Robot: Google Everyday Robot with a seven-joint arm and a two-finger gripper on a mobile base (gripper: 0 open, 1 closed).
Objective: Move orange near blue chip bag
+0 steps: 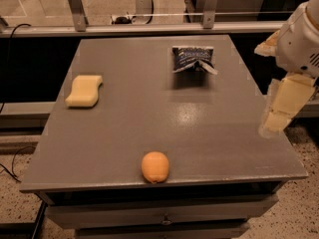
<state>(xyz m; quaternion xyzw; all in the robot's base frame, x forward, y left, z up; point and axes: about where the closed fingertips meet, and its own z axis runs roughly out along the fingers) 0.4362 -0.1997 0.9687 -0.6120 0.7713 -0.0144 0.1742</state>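
Note:
The orange (pixel 155 167) is a small round fruit at the near edge of the grey table (pixel 149 113), about midway along it. The blue chip bag (pixel 192 59) is dark blue and crinkled with white lettering. It lies at the far right of the table, well apart from the orange. My gripper (pixel 272 125) hangs at the table's right edge on the white arm (pixel 299 39), pointing down. It is to the right of both things, holds nothing, and touches neither.
A pale yellow wavy-edged sponge (pixel 83 90) lies at the table's left side. A metal rail with posts (pixel 149 29) runs behind the table. A drawer front (pixel 164 215) shows below the near edge. Speckled floor lies around the table.

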